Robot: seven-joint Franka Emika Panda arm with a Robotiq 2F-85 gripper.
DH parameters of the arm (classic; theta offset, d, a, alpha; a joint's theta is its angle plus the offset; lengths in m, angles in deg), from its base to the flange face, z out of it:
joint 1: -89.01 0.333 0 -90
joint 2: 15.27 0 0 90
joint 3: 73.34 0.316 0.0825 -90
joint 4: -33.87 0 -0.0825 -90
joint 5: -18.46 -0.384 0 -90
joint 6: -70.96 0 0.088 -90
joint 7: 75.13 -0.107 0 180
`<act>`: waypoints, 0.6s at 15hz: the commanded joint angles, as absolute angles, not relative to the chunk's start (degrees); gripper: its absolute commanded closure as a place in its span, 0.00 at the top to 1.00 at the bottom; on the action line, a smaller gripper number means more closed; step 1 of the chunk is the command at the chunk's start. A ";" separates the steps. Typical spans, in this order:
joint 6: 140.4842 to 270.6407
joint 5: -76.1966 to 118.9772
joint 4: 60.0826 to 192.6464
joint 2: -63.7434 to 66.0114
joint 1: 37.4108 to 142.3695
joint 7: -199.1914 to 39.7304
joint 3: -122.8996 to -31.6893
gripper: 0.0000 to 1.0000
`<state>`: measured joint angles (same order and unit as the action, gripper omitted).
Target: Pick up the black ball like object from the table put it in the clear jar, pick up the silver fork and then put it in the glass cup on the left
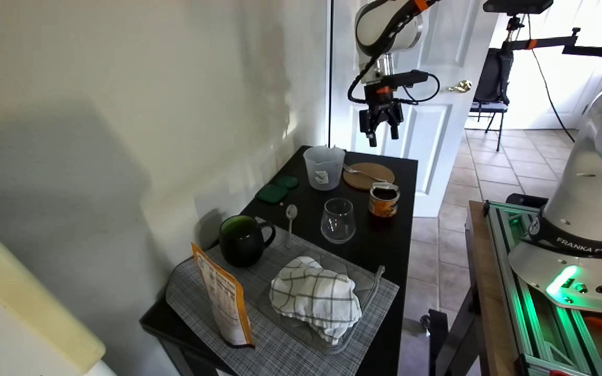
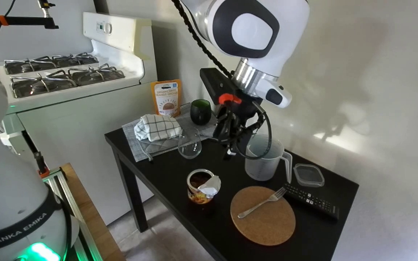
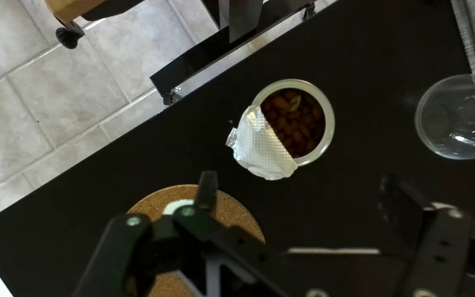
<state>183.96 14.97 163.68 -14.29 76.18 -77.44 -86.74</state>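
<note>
Fork [image 2: 265, 202] (on cork [image 2: 263, 222]) — fingers [image 3: 207, 193] parted.

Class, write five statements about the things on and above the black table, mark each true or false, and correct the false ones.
1. The slim silver metal fork lies on the round brown cork mat. True.
2. The black two-fingered gripper is open. True.
3. The silver foil lid completely seals the orange-labelled cylindrical can. False: the lid is partly peeled back, exposing the brown contents.
4. The silver metal spoon stands inside the clear stemless glass. False: the spoon lies outside the glass.
5. The orange-and-white pouch stands on the gray woven placemat. True.
</note>
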 commanded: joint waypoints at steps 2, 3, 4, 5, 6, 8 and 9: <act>183.16 14.52 162.45 -13.25 75.60 -75.10 -86.97 1.00; 183.14 14.49 162.22 -12.98 75.66 -74.93 -86.91 1.00; 183.14 14.48 162.05 -12.77 75.74 -74.93 -86.81 1.00; 183.81 15.40 162.07 -12.30 75.55 -72.99 -86.94 1.00; 184.82 16.33 162.15 -11.92 75.24 -71.69 -87.22 1.00; 187.77 17.01 161.86 -10.36 74.55 -71.50 -87.94 1.00; 190.10 16.36 162.05 -9.77 74.18 -71.30 -88.25 1.00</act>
<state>185.20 15.83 162.05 -12.01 75.35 -72.38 -87.41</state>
